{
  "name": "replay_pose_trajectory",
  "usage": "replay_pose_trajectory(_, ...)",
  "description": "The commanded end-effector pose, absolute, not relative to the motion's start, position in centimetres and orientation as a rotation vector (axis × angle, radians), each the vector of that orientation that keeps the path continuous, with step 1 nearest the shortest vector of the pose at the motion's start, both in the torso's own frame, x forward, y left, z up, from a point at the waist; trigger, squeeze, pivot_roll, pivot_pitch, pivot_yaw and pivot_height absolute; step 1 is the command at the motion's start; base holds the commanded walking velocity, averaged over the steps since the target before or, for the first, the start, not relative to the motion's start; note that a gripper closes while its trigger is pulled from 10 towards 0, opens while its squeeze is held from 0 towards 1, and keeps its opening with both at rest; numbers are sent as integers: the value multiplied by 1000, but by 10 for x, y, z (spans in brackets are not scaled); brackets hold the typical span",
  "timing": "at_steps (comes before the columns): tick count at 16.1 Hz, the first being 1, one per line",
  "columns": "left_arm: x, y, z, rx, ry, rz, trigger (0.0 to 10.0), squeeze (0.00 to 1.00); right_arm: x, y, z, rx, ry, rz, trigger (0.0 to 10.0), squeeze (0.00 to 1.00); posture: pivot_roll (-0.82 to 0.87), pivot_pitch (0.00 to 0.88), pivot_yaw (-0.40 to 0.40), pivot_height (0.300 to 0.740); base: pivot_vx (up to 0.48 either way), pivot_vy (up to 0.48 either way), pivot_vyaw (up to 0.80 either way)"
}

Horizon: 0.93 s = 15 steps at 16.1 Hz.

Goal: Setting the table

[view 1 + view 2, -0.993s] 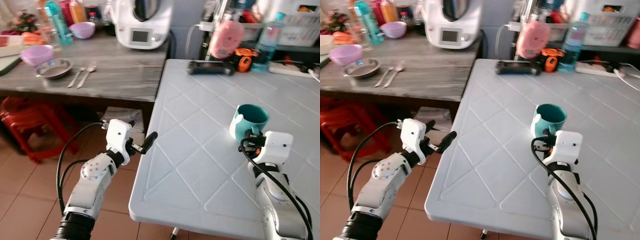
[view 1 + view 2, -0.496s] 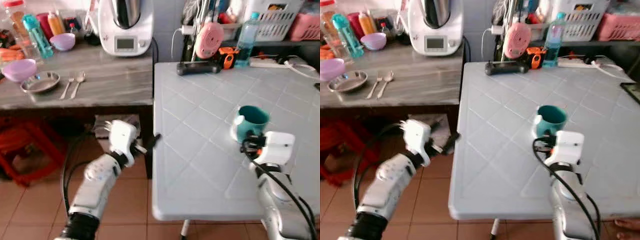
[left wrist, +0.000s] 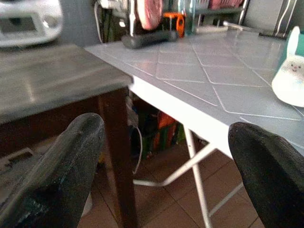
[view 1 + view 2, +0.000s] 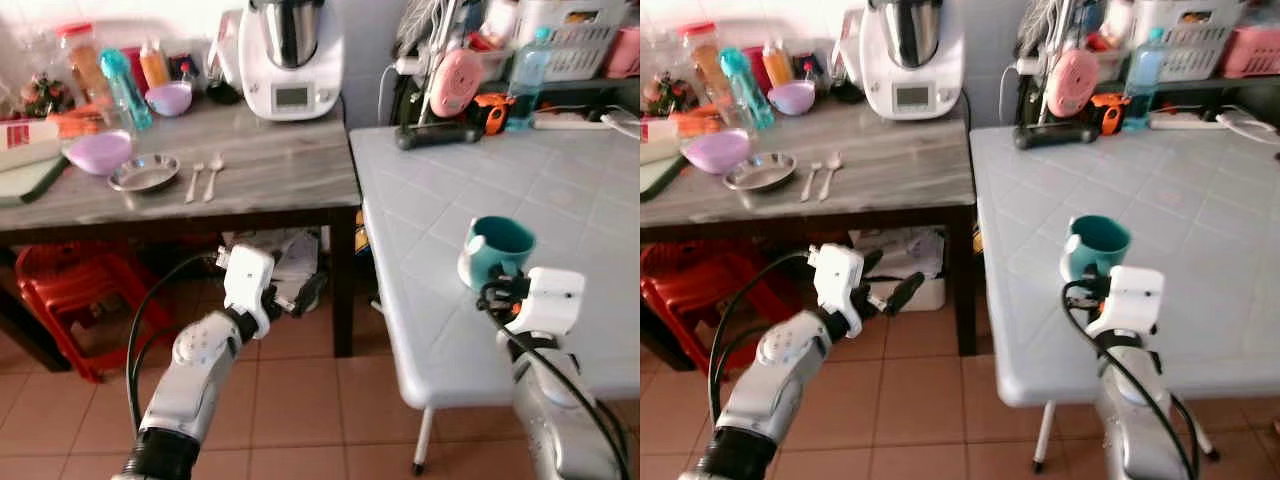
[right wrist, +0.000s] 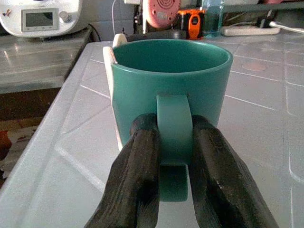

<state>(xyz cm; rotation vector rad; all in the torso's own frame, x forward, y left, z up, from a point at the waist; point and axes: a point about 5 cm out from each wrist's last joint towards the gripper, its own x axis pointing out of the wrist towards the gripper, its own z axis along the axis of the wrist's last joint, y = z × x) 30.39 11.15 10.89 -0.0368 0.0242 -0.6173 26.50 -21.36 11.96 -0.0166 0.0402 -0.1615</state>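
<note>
Terracotta floor tiles point(image 4: 300, 400) run under 2 tables that stand side by side: a dark wooden table point(image 4: 250, 170) on our left and a pale blue table point(image 4: 560, 200) with a diamond pattern on our right. Above the blue table, near its front left corner, is a teal mug point(image 4: 497, 250) with a white figure on its side. Our right gripper point(image 5: 173, 156) has its 2 black fingers point(image 5: 137, 175) closed on either side of the mug's handle, pinching it, and the mug stays upright above the surface.

Our left gripper point(image 4: 300, 296) hangs in front of the wooden table's front edge, above the floor and apart from both tabletops; its fingers point(image 3: 57, 171) are spread wide with nothing between them.

Toward the back left of the wooden table we see a metal dish point(image 4: 145, 173), a purple bowl point(image 4: 98, 152) just beside it, and a fork and spoon point(image 4: 203, 178) lying side by side. A white kitchen machine point(image 4: 290, 55) sits at that table's back right corner. Under the table there is a red stool point(image 4: 70, 290).
</note>
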Motion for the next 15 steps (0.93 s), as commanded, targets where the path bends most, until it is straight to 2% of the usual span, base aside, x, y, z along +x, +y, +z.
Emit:
replay_pose_trajectory(1,305,120,110,-12,22,-593,10000,0,268,-205,128,-11,4,-134,10000,0,-70,0,33,740,0,480,0)
replay_pose_trajectory(5,309,122,112,-11,-6,-518,10000,0,262,-210,126,-36,9,-152,10000,0,-66,0,33,740,0,466,0)
replay_pose_trajectory(9,310,140,104,-10,14,-374,10000,0,252,-209,139,-55,-29,-160,10000,0,-69,0,39,740,0,430,0)
replay_pose_trajectory(15,300,147,96,8,29,-344,10000,0,235,-206,140,-68,-27,-171,10000,0,-65,0,45,740,0,386,0)
